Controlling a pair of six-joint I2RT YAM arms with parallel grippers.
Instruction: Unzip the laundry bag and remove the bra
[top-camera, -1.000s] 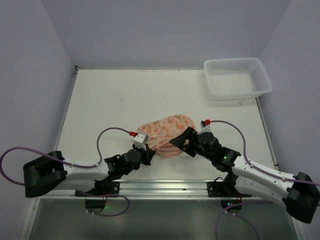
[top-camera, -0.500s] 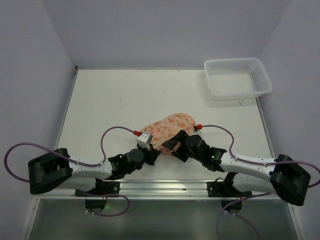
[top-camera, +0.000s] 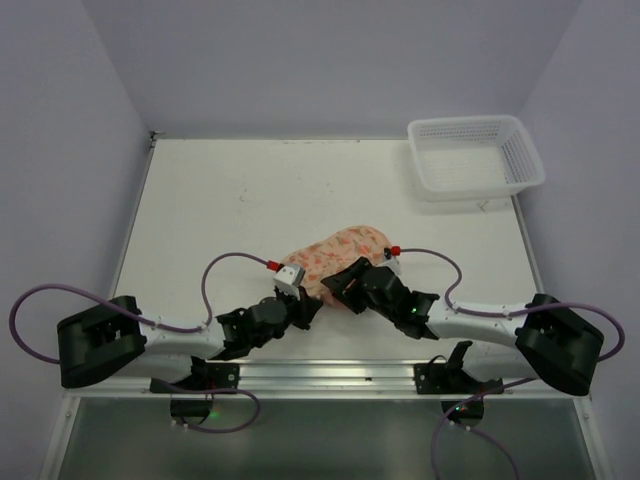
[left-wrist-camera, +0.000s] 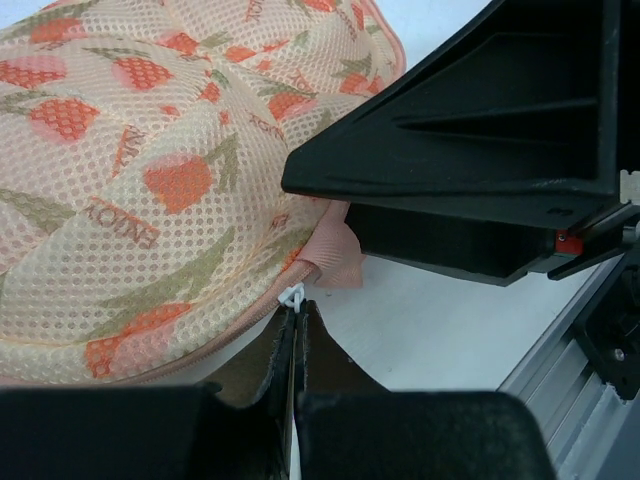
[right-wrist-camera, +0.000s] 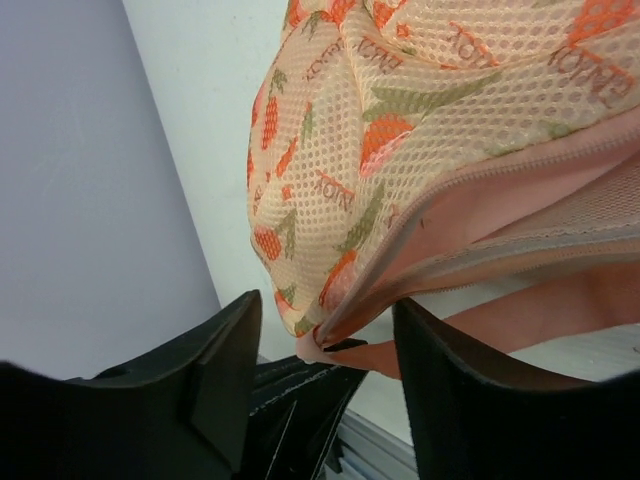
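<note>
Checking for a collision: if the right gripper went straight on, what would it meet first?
Probably the laundry bag, whose pink-trimmed end lies just ahead between the open jaws of the right gripper.

Top view overhead, facing down; wrist views close, opposite sides, share laundry bag (left-wrist-camera: 150, 180)

A white table (top-camera: 230, 200), walled in on three sides by pale lilac panels, carries two items. A peach mesh laundry bag (top-camera: 335, 255) printed with orange flowers and green leaves lies on its side close to the middle of the near edge, its pink zip trim turned toward that edge and resting on the bare surface. A white plastic lattice basket (top-camera: 475, 158) sits upright in the far right corner, well apart from the bag. A metal rail (top-camera: 330, 375) runs along the near edge. Faint dark specks mark the tabletop toward the far edge.
</note>
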